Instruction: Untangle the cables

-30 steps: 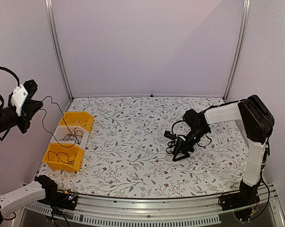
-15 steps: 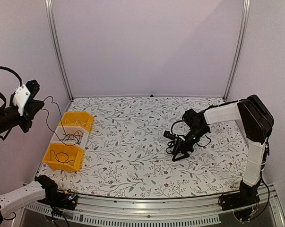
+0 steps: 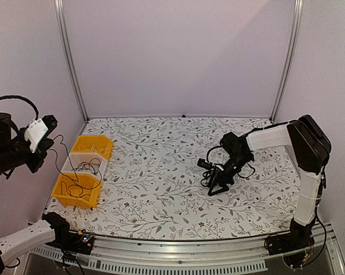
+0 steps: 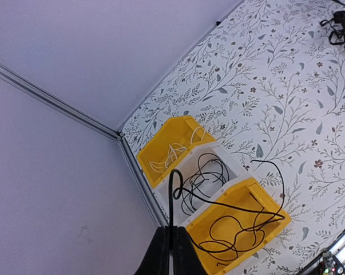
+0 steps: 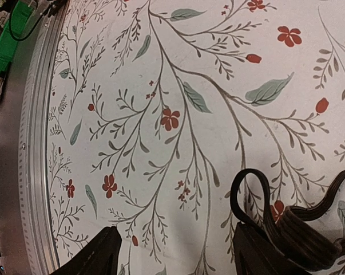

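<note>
At the far left my left gripper (image 3: 48,139) hangs raised above the bins. It is shut on a thin black cable (image 3: 66,163). In the left wrist view that cable (image 4: 229,207) rises from the closed fingertips (image 4: 172,229), curls over, and trails down into the near yellow bin (image 4: 258,243), where it lies in loose loops. More black cables (image 4: 209,172) lie coiled in the white middle bin (image 4: 232,163). My right gripper (image 3: 217,186) sits low on the table right of centre. It is open (image 5: 175,246) with only bare tablecloth between its fingers.
Three bins stand in a row at the table's left edge: the near yellow bin (image 3: 69,200), the white bin (image 3: 100,166) and a far yellow bin (image 3: 106,143) holding pale cables. A thick black looped band (image 5: 298,229) lies beside my right finger. The metal front rail (image 5: 23,149) is close by.
My left gripper has dropped lower and shifted slightly right, and its cable now hangs slacker over the near yellow bin. The right arm has not moved.
</note>
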Controlling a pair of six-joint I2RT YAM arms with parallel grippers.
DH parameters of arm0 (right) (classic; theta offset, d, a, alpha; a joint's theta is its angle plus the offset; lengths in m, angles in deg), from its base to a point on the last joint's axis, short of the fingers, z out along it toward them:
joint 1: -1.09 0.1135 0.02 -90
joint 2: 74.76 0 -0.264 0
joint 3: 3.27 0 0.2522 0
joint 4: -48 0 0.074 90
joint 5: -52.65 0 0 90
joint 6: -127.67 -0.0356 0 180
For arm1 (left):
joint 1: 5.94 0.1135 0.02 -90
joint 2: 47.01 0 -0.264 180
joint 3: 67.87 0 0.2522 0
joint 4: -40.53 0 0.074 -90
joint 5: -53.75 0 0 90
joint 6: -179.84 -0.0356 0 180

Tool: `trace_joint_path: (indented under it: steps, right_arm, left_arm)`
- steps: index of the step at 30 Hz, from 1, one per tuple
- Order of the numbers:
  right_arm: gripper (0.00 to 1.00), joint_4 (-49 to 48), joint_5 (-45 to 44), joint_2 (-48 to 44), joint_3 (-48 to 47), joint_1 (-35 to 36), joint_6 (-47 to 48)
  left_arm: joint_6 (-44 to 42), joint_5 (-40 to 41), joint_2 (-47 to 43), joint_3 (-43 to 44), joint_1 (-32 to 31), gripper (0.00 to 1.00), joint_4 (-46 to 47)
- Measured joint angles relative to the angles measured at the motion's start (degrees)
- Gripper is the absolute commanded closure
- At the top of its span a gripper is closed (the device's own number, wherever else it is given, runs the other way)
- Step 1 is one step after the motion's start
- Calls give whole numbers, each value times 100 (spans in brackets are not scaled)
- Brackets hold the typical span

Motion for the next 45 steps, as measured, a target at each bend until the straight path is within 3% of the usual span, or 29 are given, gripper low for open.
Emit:
trace_joint_path:
  steps: [12, 21, 45]
  right_arm:
    - [28, 2, 0, 44, -50, 68, 13]
    - [28, -2, -2, 44, -52, 85, 17]
    - [28, -2, -68, 46, -52, 85, 20]
  left_arm:
    - [-70, 811, -343, -682, 0, 100, -352]
    - [-68, 1482, -437, -1808, 0, 100, -387]
    - [155, 1478, -542, -4365, 2, 99, 1008]
